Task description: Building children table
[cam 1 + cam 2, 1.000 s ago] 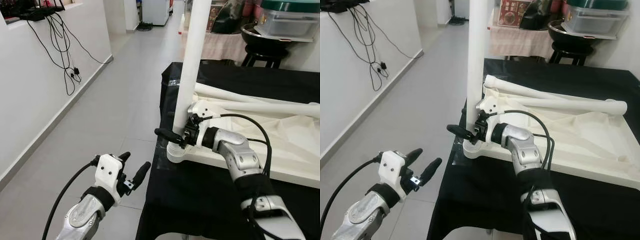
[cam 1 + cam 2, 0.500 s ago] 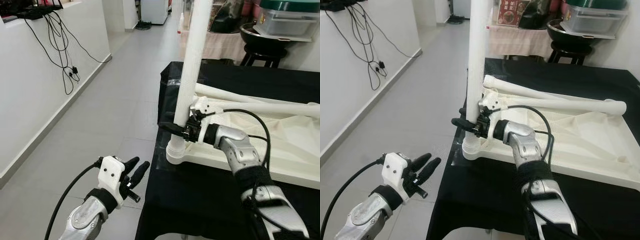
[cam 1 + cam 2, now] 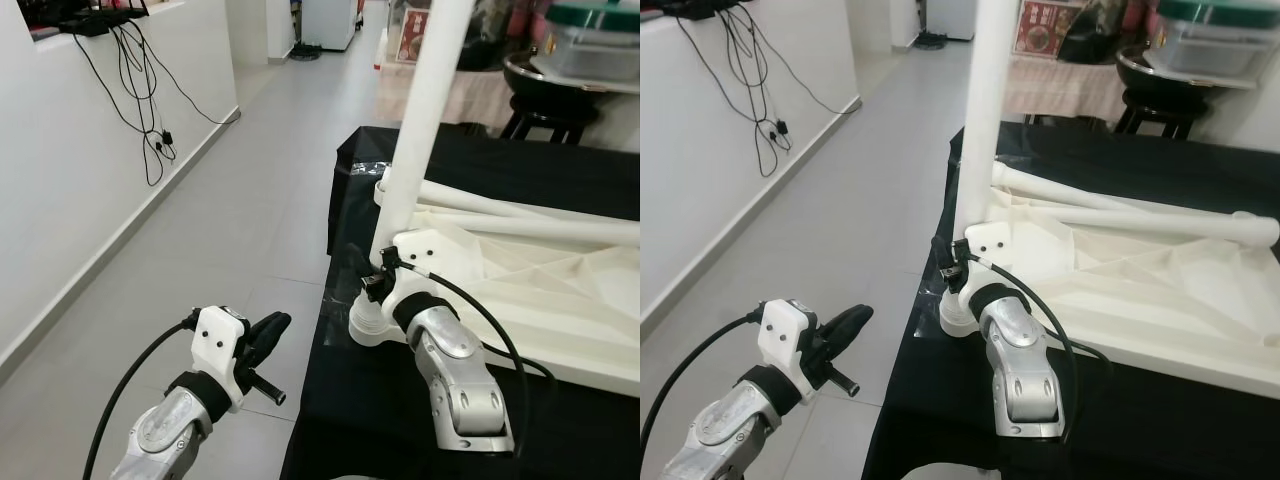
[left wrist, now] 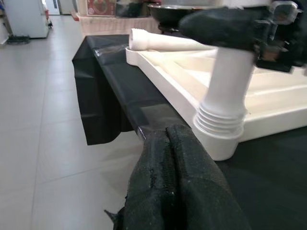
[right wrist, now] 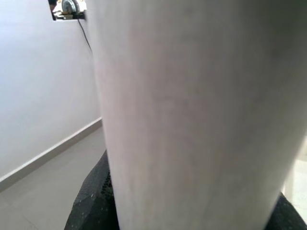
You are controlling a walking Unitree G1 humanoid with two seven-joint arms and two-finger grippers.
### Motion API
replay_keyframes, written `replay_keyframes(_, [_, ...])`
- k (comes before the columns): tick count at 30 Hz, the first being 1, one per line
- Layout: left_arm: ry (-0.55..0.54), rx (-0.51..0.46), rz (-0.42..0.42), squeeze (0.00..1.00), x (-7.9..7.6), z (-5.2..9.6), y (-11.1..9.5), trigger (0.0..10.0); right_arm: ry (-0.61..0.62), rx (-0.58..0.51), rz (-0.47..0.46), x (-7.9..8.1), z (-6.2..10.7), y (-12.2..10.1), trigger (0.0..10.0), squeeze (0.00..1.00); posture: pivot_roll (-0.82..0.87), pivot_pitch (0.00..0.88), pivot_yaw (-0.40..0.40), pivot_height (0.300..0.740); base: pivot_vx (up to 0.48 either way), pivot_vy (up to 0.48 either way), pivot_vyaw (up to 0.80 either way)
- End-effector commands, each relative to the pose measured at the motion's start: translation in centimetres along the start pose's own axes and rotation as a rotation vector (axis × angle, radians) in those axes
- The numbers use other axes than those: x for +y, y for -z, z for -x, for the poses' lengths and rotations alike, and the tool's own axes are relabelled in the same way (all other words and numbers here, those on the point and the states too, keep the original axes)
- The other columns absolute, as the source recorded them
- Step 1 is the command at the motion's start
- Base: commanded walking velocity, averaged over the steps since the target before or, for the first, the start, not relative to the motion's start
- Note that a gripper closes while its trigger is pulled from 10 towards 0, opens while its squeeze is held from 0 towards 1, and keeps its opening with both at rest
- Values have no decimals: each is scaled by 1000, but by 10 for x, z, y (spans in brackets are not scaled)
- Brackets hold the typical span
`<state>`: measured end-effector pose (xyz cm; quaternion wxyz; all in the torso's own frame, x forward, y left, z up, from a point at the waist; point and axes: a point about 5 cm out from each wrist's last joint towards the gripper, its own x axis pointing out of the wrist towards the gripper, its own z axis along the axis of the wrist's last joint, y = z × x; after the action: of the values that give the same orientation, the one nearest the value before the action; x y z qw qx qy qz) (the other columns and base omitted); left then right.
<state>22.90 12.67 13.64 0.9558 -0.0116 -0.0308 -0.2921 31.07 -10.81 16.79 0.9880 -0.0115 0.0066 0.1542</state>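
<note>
Grey tiled floor (image 3: 240, 190) runs along the left of my black-draped table (image 3: 380, 400). On it lies the white tabletop (image 3: 540, 290), upside down, one white leg (image 3: 420, 130) standing in its near left corner socket. My right gripper (image 3: 372, 280) has its jaws clamped on that leg. My left gripper (image 3: 262, 335) hovers near left, jaws pressed together, empty.

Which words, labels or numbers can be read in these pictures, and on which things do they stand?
None can be read.
The red and white printed box behind the black table carries print, too small and blurred to read.
The upright white table leg and the white tabletop bear no visible text.
</note>
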Motion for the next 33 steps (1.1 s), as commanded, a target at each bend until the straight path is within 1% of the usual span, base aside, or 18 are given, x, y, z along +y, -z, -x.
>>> replay_keyframes(1, [2,30,11,0,1,1,5,0,71,166,-33,-12,2,33,4980,0,37,86,-17,740,0,0,0])
replay_keyframes(2, [0,31,11,0,1,1,6,0,22,162,-55,-8,0,30,10000,0,38,80,-19,740,0,0,0])
replay_keyframes(3, [0,31,11,0,1,1,6,0,22,162,-55,-8,0,30,10000,0,38,80,-19,740,0,0,0])
replay_keyframes(4, [-1,31,11,0,1,0,6,157,-78,129,-86,-1,-5,22,10000,1000,39,76,-23,740,0,0,0])
replay_keyframes(5, [-1,32,11,0,1,-1,7,10000,-178,71,-120,3,-9,10,10000,1000,40,68,-27,740,0,0,0])
replay_keyframes(6, [1,32,10,0,0,-2,7,10000,-328,6,-146,7,-12,-4,10000,1000,41,64,-28,740,0,0,0])
replay_keyframes(8, [1,32,10,0,0,-2,7,10000,-328,6,-146,7,-12,-4,10000,1000,41,64,-28,740,0,0,0])
replay_keyframes(9, [3,33,10,0,0,-2,7,10000,-416,-36,-157,10,-13,-13,10000,1000,41,64,-28,740,0,0,0])
replay_keyframes(12, [4,33,9,0,0,-3,8,10000,-501,-47,-120,9,-14,-18,10000,1000,50,59,-33,740,0,0,0])
replay_keyframes(13, [4,33,7,0,-1,-4,8,10000,-595,-51,-65,9,-13,-20,10000,380,55,53,-42,740,0,0,0])
replay_keyframes(14, [3,32,4,0,-2,-5,9,10000,-694,-39,-13,7,-15,-20,10000,0,56,50,-43,740,0,0,0])
replay_keyframes(15, [2,32,3,0,-3,-6,9,10000,-769,-21,33,4,-17,-18,10000,0,59,48,-44,740,0,0,0])
replay_keyframes(18, [3,32,3,0,-4,-8,10,10000,-866,9,74,2,-21,-16,10000,0,65,42,-50,740,0,0,0])
replay_keyframes(24, [29,63,9,0,-6,-8,13,10000,-895,11,77,1,-37,-23,10000,0,72,30,-52,740,0,0,0])
replay_keyframes(25, [46,75,2,0,-6,-8,12,10000,-897,8,72,1,-39,-25,0,0,70,27,-51,740,0,0,0])
replay_keyframes(26, [46,77,-3,0,-3,-4,8,10000,-897,2,35,-6,-41,-27,0,0,67,28,-42,740,0,0,0])
replay_keyframes(31, [41,77,-6,0,-3,2,4,10000,-865,23,24,-17,-35,-16,0,0,62,28,-30,740,0,0,0])
replay_keyframes(33, [22,61,-2,0,0,5,-3,10000,-817,37,36,-24,-23,-6,0,0,56,30,-21,740,0,0,0])
